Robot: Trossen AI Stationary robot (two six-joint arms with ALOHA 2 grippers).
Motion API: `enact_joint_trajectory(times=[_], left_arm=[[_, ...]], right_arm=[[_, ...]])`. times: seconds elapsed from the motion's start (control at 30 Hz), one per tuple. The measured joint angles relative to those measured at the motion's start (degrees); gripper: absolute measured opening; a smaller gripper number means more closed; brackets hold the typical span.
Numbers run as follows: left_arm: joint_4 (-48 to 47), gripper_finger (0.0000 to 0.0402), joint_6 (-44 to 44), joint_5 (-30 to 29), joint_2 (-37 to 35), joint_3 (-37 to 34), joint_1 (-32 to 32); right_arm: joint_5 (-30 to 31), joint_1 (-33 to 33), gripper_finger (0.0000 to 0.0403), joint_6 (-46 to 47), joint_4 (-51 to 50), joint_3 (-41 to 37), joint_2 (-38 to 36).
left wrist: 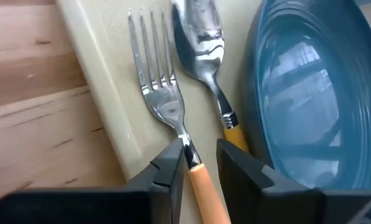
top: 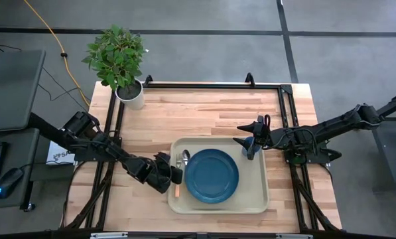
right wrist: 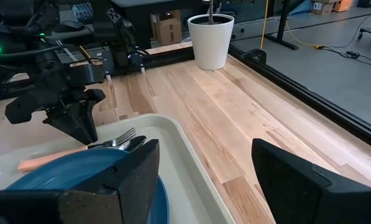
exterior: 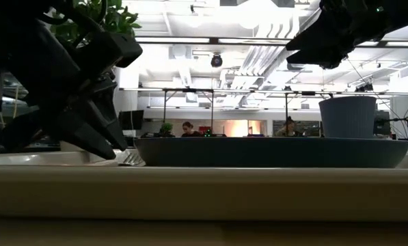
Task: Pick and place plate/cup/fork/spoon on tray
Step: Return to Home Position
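Note:
The beige tray (top: 257, 199) holds the dark-blue plate (top: 211, 174). The blue cup (top: 251, 150) stands upright at the tray's far right corner. The fork (left wrist: 157, 81) and spoon (left wrist: 201, 37) lie side by side on the tray floor, left of the plate. My left gripper (left wrist: 199, 158) is open and points down. Its fingers stand on either side of the fork's neck, where the orange handle (left wrist: 204, 190) begins. My right gripper (top: 241, 134) is open and empty. It hovers above the cup, clear of it in the low view (exterior: 320, 41).
A white pot (top: 132, 94) with a green plant stands at the table's far left corner. Bare wood (top: 204, 113) lies between the tray and the far edge. A black frame rail (top: 211, 85) runs along the far edge. People sit in the room behind.

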Motion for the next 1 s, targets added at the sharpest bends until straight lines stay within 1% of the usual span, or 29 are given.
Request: enact_joint_trajectory(times=[0.1,0.2,0.3,0.37,0.43,0.57,0.7,0.77,0.83,0.87,0.93,1.0], left_arm=[[0.06,0.0088,5.88,0.04,-2.02,-0.07,1.10],[-0.50,0.0101,11.83,-0.39,-5.66,-0.07,2.54],[-0.87,0.0112,21.32,-0.37,-11.16,-0.07,4.27],[-0.64,0.0116,30.64,-0.41,-16.13,-0.04,5.55],[-0.90,0.0117,42.82,-0.73,-21.77,-0.02,6.86],[-0.26,0.0112,66.95,-3.28,-33.20,-0.02,8.31],[-0.38,0.0092,86.97,-7.74,-41.31,-0.21,8.39],[4.04,0.0074,94.20,-7.47,-44.02,-2.54,8.56],[9.81,0.0045,99.57,-4.48,-46.66,-7.38,10.17],[13.81,0.0027,101.03,-1.61,-47.50,-10.16,11.54],[21.66,0.0008,102.84,5.86,-48.99,-16.21,15.69],[28.24,0.0009,103.84,14.34,-49.70,-21.15,21.00]], right_arm=[[0.00,0.00,0.0248,0.01,0.01,0.00,0.00],[0.00,0.00,0.0248,0.02,0.04,0.00,0.00],[0.02,0.00,0.0248,0.00,0.09,0.00,0.00],[0.02,0.00,0.0248,-0.17,0.11,0.00,0.00],[0.02,0.00,0.0248,-0.20,0.46,0.00,0.00],[0.34,0.00,0.0248,-1.88,1.10,0.00,0.00],[1.63,0.00,0.0248,-3.77,2.65,0.00,0.00],[1.86,-0.02,0.0248,-4.65,3.15,0.00,-0.02],[1.88,-0.02,0.0248,-5.07,3.42,0.00,-0.02],[1.90,-0.02,0.0247,-5.27,3.55,0.00,-0.02],[2.65,0.00,0.0242,-6.09,3.52,0.00,-0.02],[2.98,0.00,0.0223,-6.41,3.36,0.00,-0.45]])
